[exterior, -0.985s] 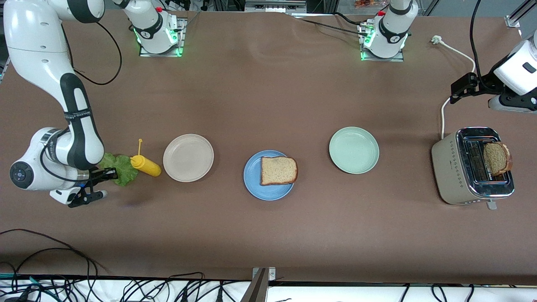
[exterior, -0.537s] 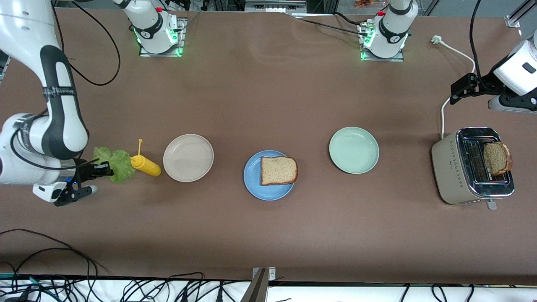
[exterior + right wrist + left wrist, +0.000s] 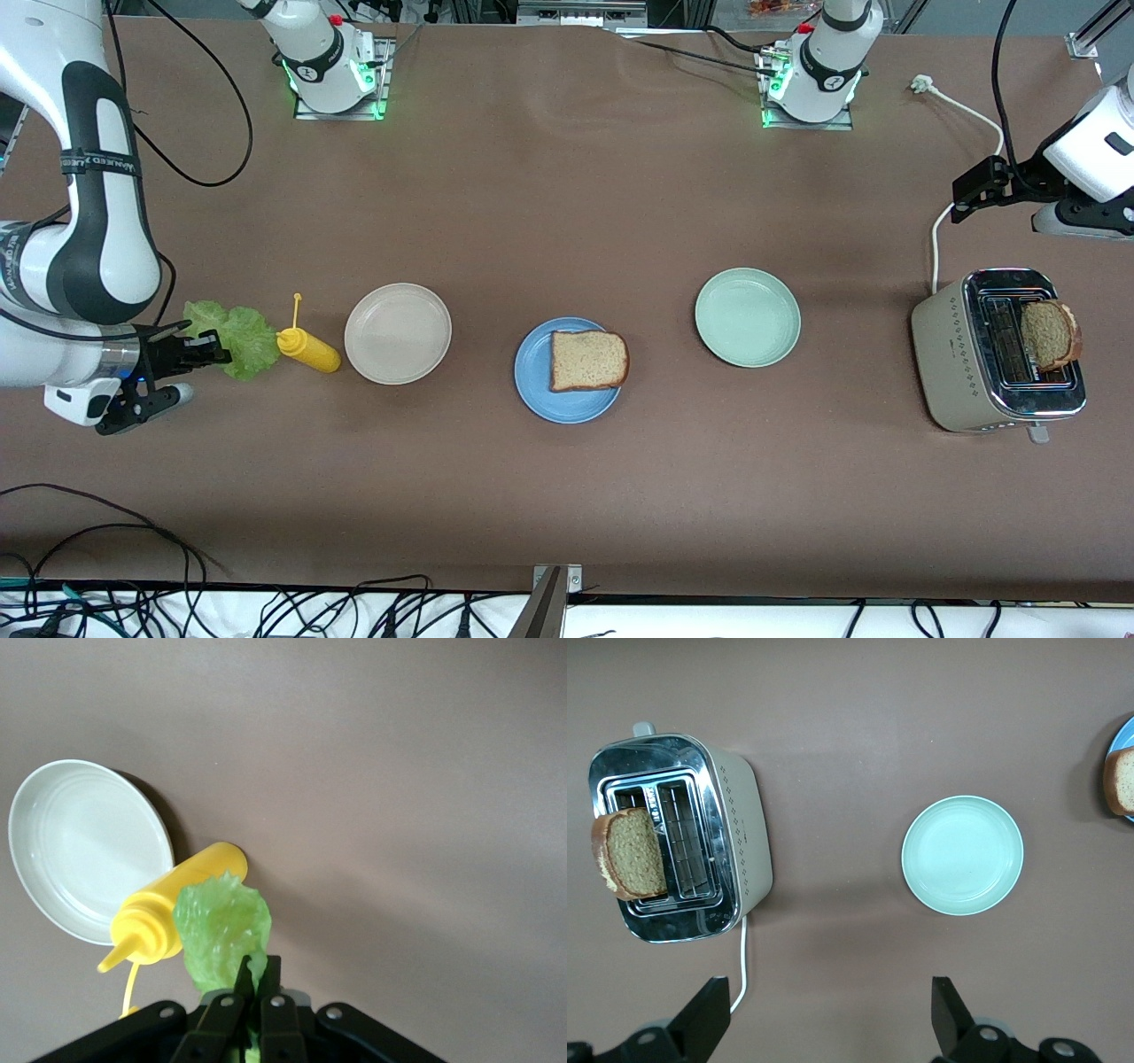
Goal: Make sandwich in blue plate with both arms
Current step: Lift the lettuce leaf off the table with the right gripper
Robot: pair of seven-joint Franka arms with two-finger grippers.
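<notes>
Right gripper (image 3: 205,353): fingers clamped together on the lettuce leaf (image 3: 232,335), which it holds in the air at the right arm's end of the table. In the right wrist view the leaf (image 3: 221,930) hangs out from between the closed fingers, over the yellow sauce bottle (image 3: 173,904) lying on its side.

Relation governing the next move: the blue plate (image 3: 537,390) lies well apart from the held leaf, toward the left arm's end. Between them sit the sauce bottle (image 3: 310,351) and the beige plate (image 3: 398,333). One bread slice (image 3: 588,360) already lies on the blue plate, overhanging its rim. The carry is judged to run along the table's length over both items, and the leaf hangs low enough that the bottle's nozzle could catch it.

Left gripper (image 3: 828,1014): fingers spread apart, holding nothing, waiting in the air near the toaster (image 3: 948,346), in which the second bread slice (image 3: 1050,333) stands. The pale green plate (image 3: 747,317) lies between toaster and blue plate. The right arm is better placed for the leaf, the left for the toaster slice.
</notes>
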